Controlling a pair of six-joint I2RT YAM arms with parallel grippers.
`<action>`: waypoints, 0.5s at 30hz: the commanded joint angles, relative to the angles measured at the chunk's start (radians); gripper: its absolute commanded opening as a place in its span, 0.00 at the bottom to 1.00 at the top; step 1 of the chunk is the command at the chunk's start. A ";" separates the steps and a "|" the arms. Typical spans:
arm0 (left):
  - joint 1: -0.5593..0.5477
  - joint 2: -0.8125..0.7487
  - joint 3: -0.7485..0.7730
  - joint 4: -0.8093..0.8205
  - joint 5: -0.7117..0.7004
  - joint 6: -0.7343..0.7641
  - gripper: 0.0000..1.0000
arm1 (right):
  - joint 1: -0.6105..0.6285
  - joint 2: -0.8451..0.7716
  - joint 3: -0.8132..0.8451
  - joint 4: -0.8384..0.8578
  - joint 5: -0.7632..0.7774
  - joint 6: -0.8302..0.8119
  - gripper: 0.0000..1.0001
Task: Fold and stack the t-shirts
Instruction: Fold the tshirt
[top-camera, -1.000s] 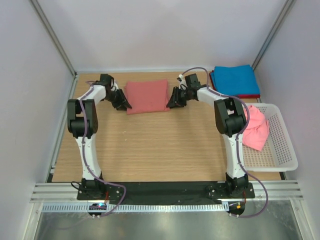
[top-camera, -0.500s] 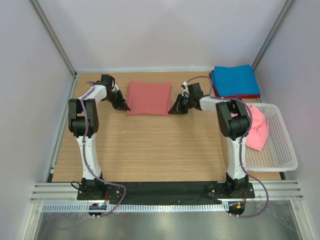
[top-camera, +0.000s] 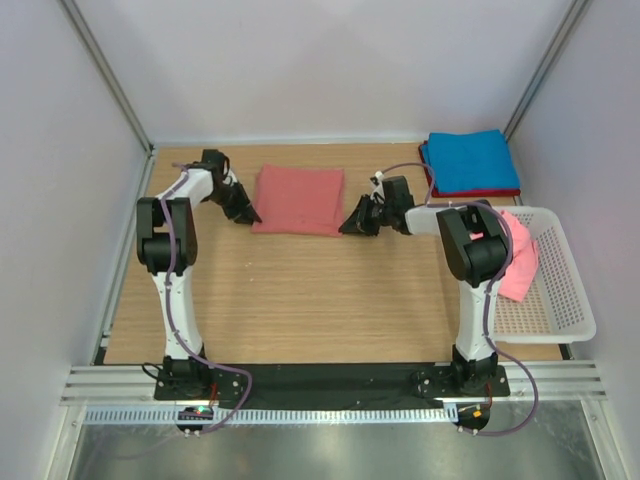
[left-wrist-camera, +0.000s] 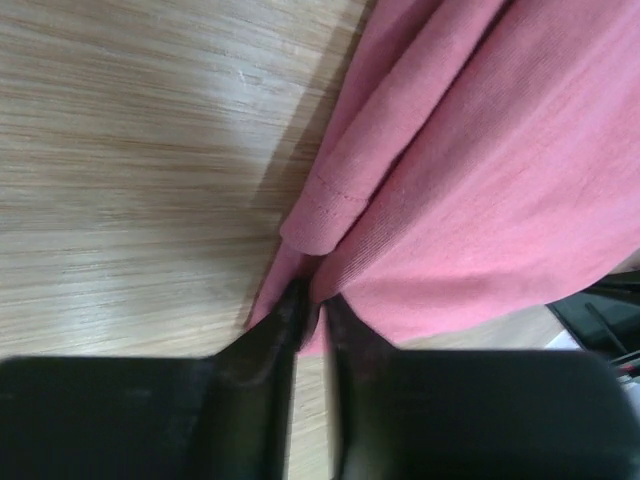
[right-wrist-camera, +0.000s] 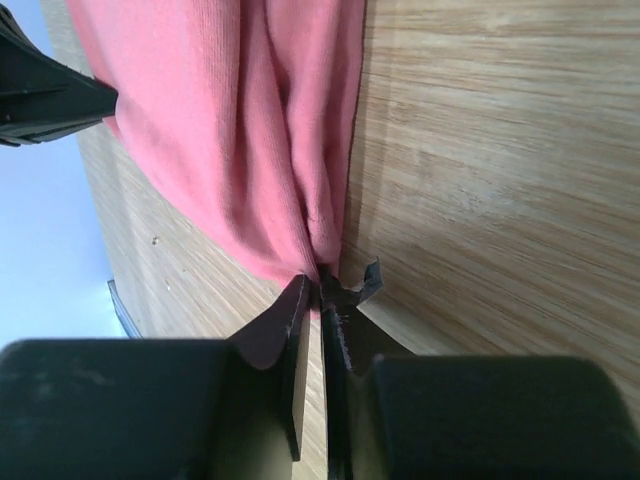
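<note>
Table: You are working over a light wooden tabletop (top-camera: 300, 300), and both arms reach from its near edge out to the far half.
Basket: A white slotted plastic basket (top-camera: 575, 300) sits at the right edge of the tabletop. A crumpled bright pink t-shirt (top-camera: 515, 258) is heaped against its left side.
Left claw: Your left gripper (top-camera: 243, 208) (left-wrist-camera: 310, 300) is low over the wood. Its fingers are drawn almost together and pinch a corner of the folded salmon-pink t-shirt (top-camera: 298, 198) (left-wrist-camera: 480, 180) on the shirt's left side.
Right claw: Your right gripper (top-camera: 352, 222) (right-wrist-camera: 318, 285) is also down at the surface. Its fingers leave only a thin slit between them, and cloth from the shirt's (right-wrist-camera: 230, 130) near right corner is nipped in that slit.
Shirt position: The folded salmon-pink t-shirt lies flat on the far half of the tabletop, between the two grippers, as a rough rectangle. Both wrist views show its layered folds at the edges.
Far stack: In the far right corner, a folded blue t-shirt (top-camera: 470, 160) rests on a folded red garment (top-camera: 500, 192), of which only a thin edge shows. This stack is just beyond the basket and well apart from the salmon-pink shirt.
</note>
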 joint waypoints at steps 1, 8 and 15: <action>0.014 -0.029 0.041 -0.104 -0.011 0.034 0.28 | -0.015 -0.067 0.042 -0.028 0.004 -0.057 0.21; 0.013 -0.023 0.254 -0.164 -0.048 -0.013 0.35 | -0.024 -0.018 0.230 -0.143 0.038 -0.105 0.36; -0.006 0.069 0.354 0.094 0.150 -0.135 0.33 | -0.028 0.103 0.402 -0.259 0.029 -0.183 0.26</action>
